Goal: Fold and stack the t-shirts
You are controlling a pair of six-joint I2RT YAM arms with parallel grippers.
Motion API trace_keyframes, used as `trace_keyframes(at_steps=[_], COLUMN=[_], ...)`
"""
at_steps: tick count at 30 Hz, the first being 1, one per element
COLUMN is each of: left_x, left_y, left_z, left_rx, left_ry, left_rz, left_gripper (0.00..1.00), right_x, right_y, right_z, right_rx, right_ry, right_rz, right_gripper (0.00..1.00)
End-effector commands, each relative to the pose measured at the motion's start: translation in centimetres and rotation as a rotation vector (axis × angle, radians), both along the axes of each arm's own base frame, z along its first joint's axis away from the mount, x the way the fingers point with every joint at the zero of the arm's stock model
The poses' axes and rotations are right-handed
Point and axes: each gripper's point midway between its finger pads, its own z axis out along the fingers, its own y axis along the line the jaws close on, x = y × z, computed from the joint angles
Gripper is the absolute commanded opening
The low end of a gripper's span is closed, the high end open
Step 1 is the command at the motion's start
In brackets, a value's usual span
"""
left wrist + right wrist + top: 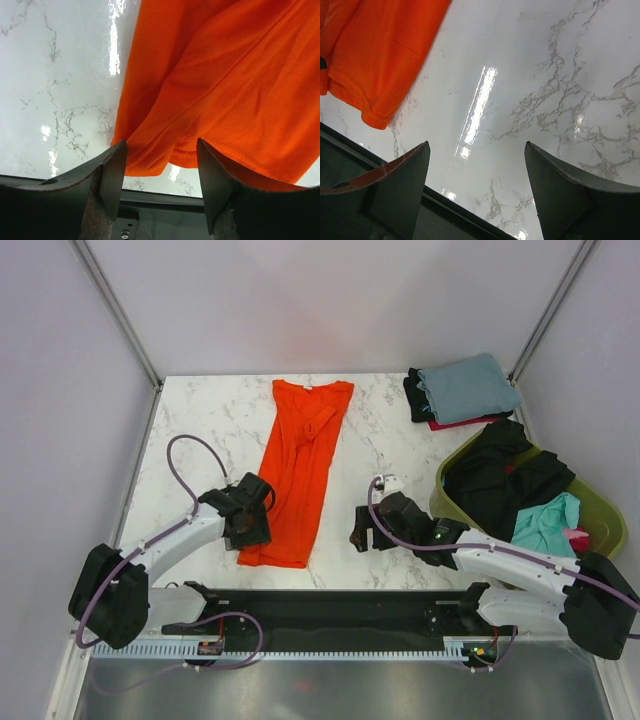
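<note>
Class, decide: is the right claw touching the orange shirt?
Apart. The right wrist view shows bare marble table between the open right claw and the orange shirt, whose corner lies off to one side.

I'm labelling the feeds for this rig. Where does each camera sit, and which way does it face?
Top external: fixed high behind the robot, looking down on the table; both arms show, left gripper at the orange shirt's edge, right gripper over bare marble.
Left wrist: on the left arm, looking past its open fingers at the shirt's hem.
Right wrist: on the right arm, looking past its open fingers at marble, shirt upper left.
Shared: all three show the shirt and the table.
</note>
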Motion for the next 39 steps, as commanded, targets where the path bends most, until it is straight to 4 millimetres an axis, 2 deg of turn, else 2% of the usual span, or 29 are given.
trace_keyframes(at_steps=[1, 2, 3, 5, 6, 8, 9, 13, 17, 19, 20, 22, 23, 25, 26, 27, 29, 30, 31, 35, 37, 38, 39], left_x=[0.9, 0.8, 0.8, 0.6, 0.7, 0.8, 0.8, 0.2, -1.2, -1.9, -2.4, -3.0, -3.1, -2.9, -2.3, -2.0, -1.2, -0.9, -0.6, 0.6, 0.8, 0.9, 1.1], left_y=[0.5, 0.2, 0.0, -0.2, -0.4, -0.8, -1.0, -2.5, -5.5, -6.7, -8.0, -8.7, -9.2, -9.1, -9.1, -8.9, -7.8, -7.4, -6.8, -3.7, -2.9, -1.7, -1.4], left_z=[-0.3, -0.6, -0.5, -0.4, 0.2, 0.8, 1.2, 1.9, 1.6, 1.0, 1.3, 1.6, 2.1, 3.0, 4.3, 5.0, 6.3, 6.9, 7.0, 7.4, 7.6, 6.9, 6.7], left_rx=[0.036, 0.023, 0.012, -0.013, -0.031, -0.047, -0.062, -0.110, -0.099, -0.089, -0.102, -0.094, -0.105, -0.117, -0.132, -0.128, -0.092, -0.086, -0.071, -0.072, -0.100, -0.094, -0.103], left_ry=[-0.038, -0.030, -0.030, -0.043, -0.066, -0.085, -0.099, -0.117, -0.106, -0.075, -0.075, -0.076, -0.088, -0.112, -0.163, -0.188, -0.242, -0.262, -0.271, -0.297, -0.304, -0.290, -0.292], left_rz=[0.049, 0.045, 0.041, 0.048, 0.046, 0.030, 0.023, -0.005, -0.096, -0.115, -0.158, -0.182, -0.194, -0.197, -0.198, -0.203, -0.186, -0.176, -0.166, -0.070, -0.053, -0.012, -0.006], left_gripper=[0.65, 0.61, 0.50, 0.38, 0.22, 0.12, 0.02, 0.02, 0.03, 0.15, 0.19, 0.66, 0.98, 1.00, 0.99, 1.00, 1.00, 1.00, 1.00, 1.00, 1.00, 1.00, 0.99], right_x=[-0.1, -0.1, -0.1, -0.1, -0.2, -0.1, -0.2, -0.2, -0.1, -0.1, -0.2, -0.2, -0.2, -0.5, -0.4, -1.1, -1.0, -1.3, -2.0, -2.4, -2.9, -2.8, -2.8], right_y=[-1.2, -1.4, -1.7, -1.9, -2.1, -2.2, -2.2, -2.3, -2.8, -2.7, -2.6, -2.6, -2.4, -1.8, -1.0, -0.1, 1.6, 2.5, 3.6, 7.9, 9.2, 10.0, 10.3], right_z=[0.6, 0.6, 0.9, 0.9, 0.8, 0.6, 0.3, 0.1, -0.2, -0.3, -0.4, -0.4, -0.3, -0.4, -0.4, -0.5, 0.0, -0.5, -0.4, -0.2, -0.3, -0.6, -0.7], right_rx=[-0.003, -0.008, -0.006, -0.006, -0.007, -0.010, -0.018, -0.023, -0.029, -0.029, -0.029, -0.025, -0.018, 0.007, 0.037, 0.070, 0.141, 0.163, 0.199, 0.267, 0.261, 0.256, 0.257], right_ry=[-0.023, -0.027, -0.039, -0.045, -0.046, -0.047, -0.038, -0.031, -0.037, -0.034, -0.029, -0.022, -0.018, 0.001, 0.009, 0.042, 0.056, 0.092, 0.121, 0.147, 0.155, 0.160, 0.166], right_rz=[-0.028, -0.030, -0.038, -0.044, -0.050, -0.055, -0.054, -0.057, -0.082, -0.083, -0.081, -0.083, -0.087, -0.071, -0.063, -0.027, 0.004, 0.013, 0.053, 0.131, 0.160, 0.167, 0.172], right_gripper=[0.85, 0.85, 0.85, 0.85, 0.85, 0.85, 0.85, 0.85, 0.85, 0.85, 0.85, 0.85, 0.85, 0.85, 0.85, 0.85, 0.84, 0.84, 0.83, 0.83, 0.83, 0.83, 0.83])
